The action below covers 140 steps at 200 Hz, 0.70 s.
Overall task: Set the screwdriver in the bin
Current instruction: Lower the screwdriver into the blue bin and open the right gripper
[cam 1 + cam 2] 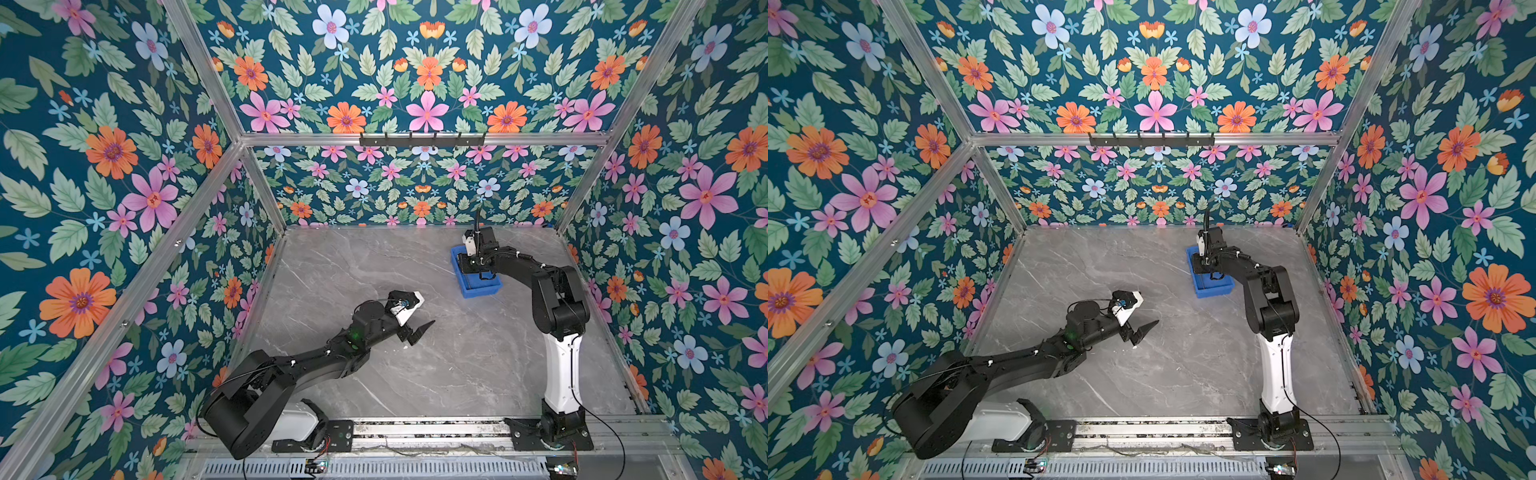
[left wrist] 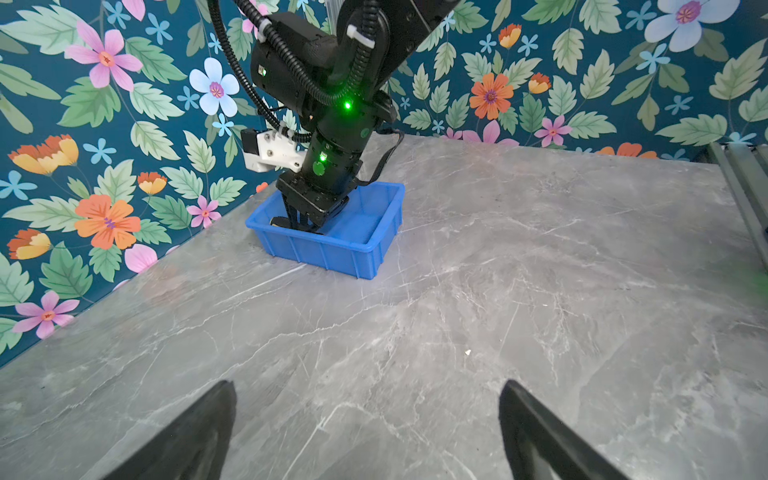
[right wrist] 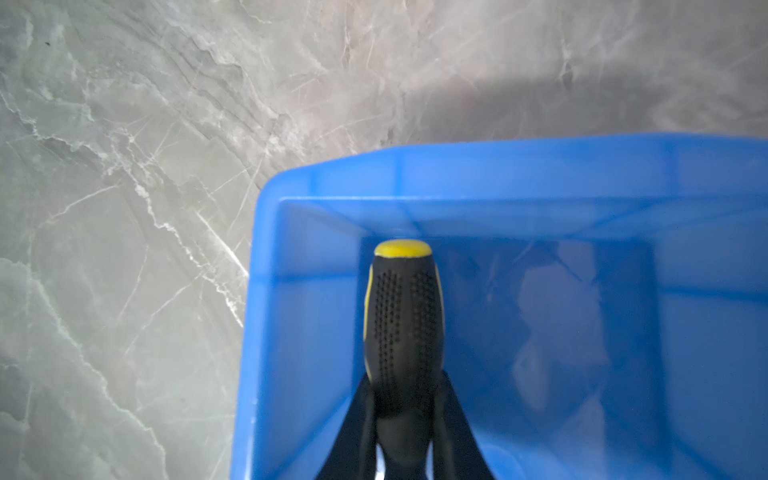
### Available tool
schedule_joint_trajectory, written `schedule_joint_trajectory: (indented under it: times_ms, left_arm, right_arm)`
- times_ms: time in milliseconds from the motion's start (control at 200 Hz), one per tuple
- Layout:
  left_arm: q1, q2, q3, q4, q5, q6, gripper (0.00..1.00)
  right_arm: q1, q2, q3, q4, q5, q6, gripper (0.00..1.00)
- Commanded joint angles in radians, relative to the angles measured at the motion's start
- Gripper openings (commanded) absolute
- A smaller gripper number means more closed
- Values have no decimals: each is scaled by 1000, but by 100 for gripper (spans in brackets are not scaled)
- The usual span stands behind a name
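Your right tool (image 2: 301, 220) points straight down, jaws clamped; your left tool (image 2: 368, 395) hangs low, reaching forward, jaws wide apart.

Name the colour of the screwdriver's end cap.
Yellow end cap; the right wrist view shows it best.

1. screwdriver (image 3: 402, 332): black handle with two panels of dimpled dots, a yellow end cap and yellow side stripes; held in the black right gripper (image 3: 405, 386).
2. bin (image 3: 519, 174): plain bright blue, all round the right gripper.
3. table (image 3: 124, 208): grey marble pattern with white veins, beneath both grippers.
4. left gripper (image 2: 366, 384): black.
5. right arm (image 1: 557, 299): black, with a white lower link and green lights above its gripper.
6. walls (image 1: 124, 166): dark teal floral print with orange, pink and pale blue flowers and green leaves.
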<state>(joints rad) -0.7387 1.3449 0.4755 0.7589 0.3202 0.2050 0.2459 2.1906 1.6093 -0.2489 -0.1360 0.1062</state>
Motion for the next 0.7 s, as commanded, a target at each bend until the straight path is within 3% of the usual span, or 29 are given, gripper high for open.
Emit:
schedule_joint_trajectory:
  times_ms: [0, 65, 375, 695]
  left_arm:
    - [1, 1, 3, 40, 0, -12, 100]
    - [1, -1, 2, 40, 2, -13, 100]
    - [0, -31, -44, 138, -55, -79, 100]
    - [60, -70, -63, 137, -111, -94, 100]
  right_arm:
    - [2, 1, 8, -16, -6, 4, 15]
    - [1, -3, 8, -18, -4, 3, 18]
    - [1, -88, -28, -11, 11, -18, 53]
    - [-12, -299, -182, 58, 30, -31, 74]
